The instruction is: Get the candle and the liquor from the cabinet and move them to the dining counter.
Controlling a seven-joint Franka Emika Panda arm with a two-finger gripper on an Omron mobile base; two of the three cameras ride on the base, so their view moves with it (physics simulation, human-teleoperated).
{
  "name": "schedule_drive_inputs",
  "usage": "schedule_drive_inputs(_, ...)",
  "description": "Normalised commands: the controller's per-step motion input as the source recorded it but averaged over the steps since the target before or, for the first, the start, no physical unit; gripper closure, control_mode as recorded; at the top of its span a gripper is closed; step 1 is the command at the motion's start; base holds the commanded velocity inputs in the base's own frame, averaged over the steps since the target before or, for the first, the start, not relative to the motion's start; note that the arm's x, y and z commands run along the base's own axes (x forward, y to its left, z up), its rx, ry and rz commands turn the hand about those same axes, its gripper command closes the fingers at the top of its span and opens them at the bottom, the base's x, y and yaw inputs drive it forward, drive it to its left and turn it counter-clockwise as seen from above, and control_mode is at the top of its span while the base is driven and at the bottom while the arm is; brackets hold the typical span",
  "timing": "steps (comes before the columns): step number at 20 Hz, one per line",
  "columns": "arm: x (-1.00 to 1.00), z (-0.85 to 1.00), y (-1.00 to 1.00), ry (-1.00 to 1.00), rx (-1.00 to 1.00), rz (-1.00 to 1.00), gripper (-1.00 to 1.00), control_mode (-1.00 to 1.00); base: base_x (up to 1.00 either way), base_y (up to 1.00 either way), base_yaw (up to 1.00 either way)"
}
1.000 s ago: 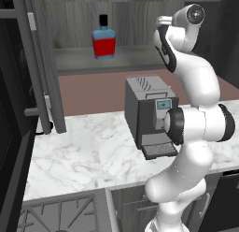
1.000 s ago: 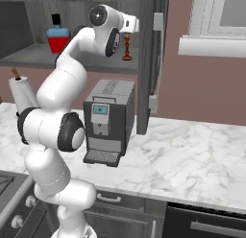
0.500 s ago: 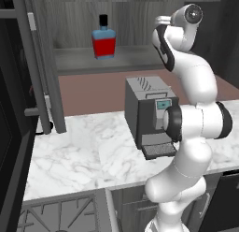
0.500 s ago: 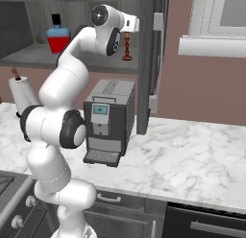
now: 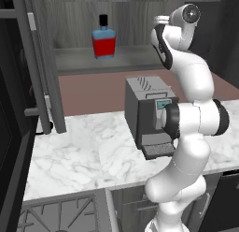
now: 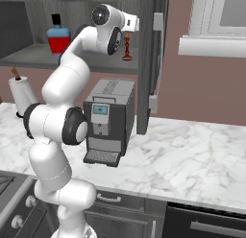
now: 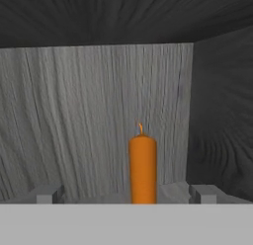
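The cabinet [image 7: 74, 115] shows matt grey wood grain on its back wall and shelf. The candle [image 7: 143, 167] looks smooth, waxy orange. The liquor [image 5: 103, 40] bottle appears glossy, perhaps glass, with a matt black cap. The worktop [image 5: 93, 151] is polished white veined marble; the coffee machine [image 6: 109, 119] is matt grey.

Liquor [image 5: 103, 41] on the cabinet [image 5: 140, 20] shelf, left; candle [image 6: 127, 46] on the same shelf, right; coffee machine [image 6: 109, 121] below on the worktop [image 6: 182, 155].

Candle [image 7: 143, 167] base cut off by bottom edge, hand view.
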Motion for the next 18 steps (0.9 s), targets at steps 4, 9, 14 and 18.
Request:
schedule_drive_inputs(4,0.06,0.00,0.00,0.00,0.00,0.00,-1.00,-1.00,0.00,0.00,0.00)
schedule_drive_inputs(9,0.00,0.00,0.00,0.00,0.00,0.00,-1.00,-1.00,0.00,0.00,0.00)
schedule_drive_inputs(14,0.00,0.00,0.00,0.00,0.00,0.00,-1.00,-1.00,0.00,0.00,0.00)
schedule_drive_inputs(18,0.00,0.00,0.00,0.00,0.00,0.00,-1.00,-1.00,0.00,0.00,0.00)
